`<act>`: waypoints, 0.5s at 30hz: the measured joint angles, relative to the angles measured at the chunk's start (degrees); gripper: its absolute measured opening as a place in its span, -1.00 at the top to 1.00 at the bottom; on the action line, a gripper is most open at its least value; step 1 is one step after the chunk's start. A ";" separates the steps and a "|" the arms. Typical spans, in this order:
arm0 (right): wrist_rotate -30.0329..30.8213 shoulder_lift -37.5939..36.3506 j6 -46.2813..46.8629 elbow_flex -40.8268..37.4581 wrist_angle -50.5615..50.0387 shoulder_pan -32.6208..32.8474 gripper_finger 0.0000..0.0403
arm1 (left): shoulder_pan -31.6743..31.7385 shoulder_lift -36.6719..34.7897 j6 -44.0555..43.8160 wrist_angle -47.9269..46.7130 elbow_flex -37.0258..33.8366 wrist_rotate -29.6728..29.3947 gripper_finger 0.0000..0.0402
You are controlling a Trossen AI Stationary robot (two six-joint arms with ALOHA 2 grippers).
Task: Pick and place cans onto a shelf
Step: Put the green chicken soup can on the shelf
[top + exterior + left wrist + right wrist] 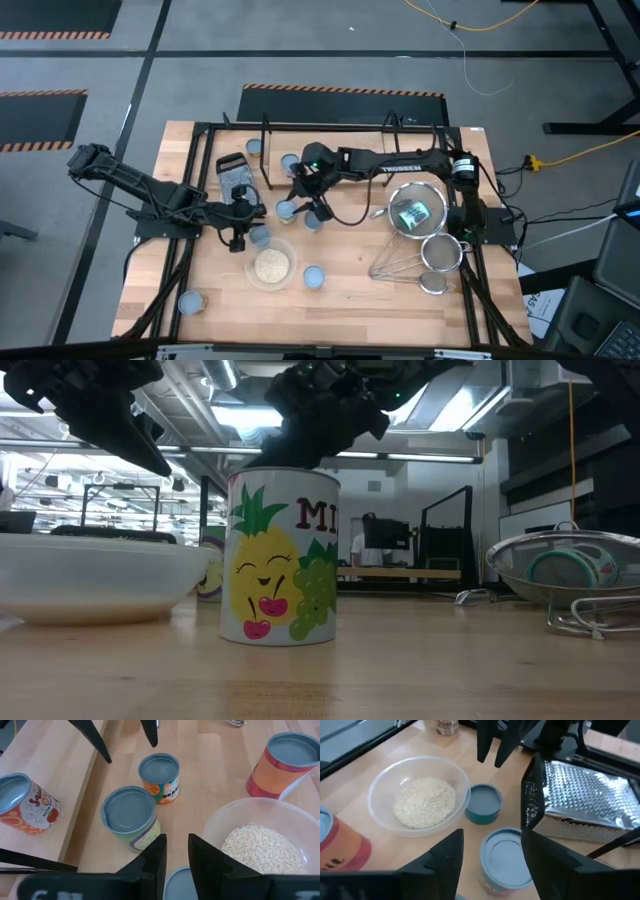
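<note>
Several short cans with pale blue tops stand on the table. My right gripper is open, with one finger on either side of a green-labelled can, which also shows in the left wrist view. I cannot tell whether the fingers touch it. An orange-labelled can stands next to it. My left gripper hovers over another short can with a narrow gap between its fingers. One can stands on the light-wood shelf board.
A clear bowl of pale grains sits near the table's front, with a red-sided can to its right. A metal grater lies near my left arm. Wire strainers lie at the right. One more can stands at the near left.
</note>
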 joint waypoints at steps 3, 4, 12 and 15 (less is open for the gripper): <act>0.82 0.66 -2.28 0.02 0.50 0.44 -0.01 | 0.00 0.00 0.00 0.01 0.00 0.00 0.63; 0.86 1.16 -2.64 0.02 0.40 0.49 -0.01 | 0.00 0.00 0.00 -0.01 0.00 0.00 0.63; 1.78 5.26 -4.33 -0.07 0.51 0.88 0.03 | 0.00 0.00 -0.02 0.01 0.00 0.02 0.63; 5.14 5.70 -4.34 -0.04 0.64 0.88 0.08 | 0.00 0.00 -0.02 -0.01 -0.02 0.02 0.64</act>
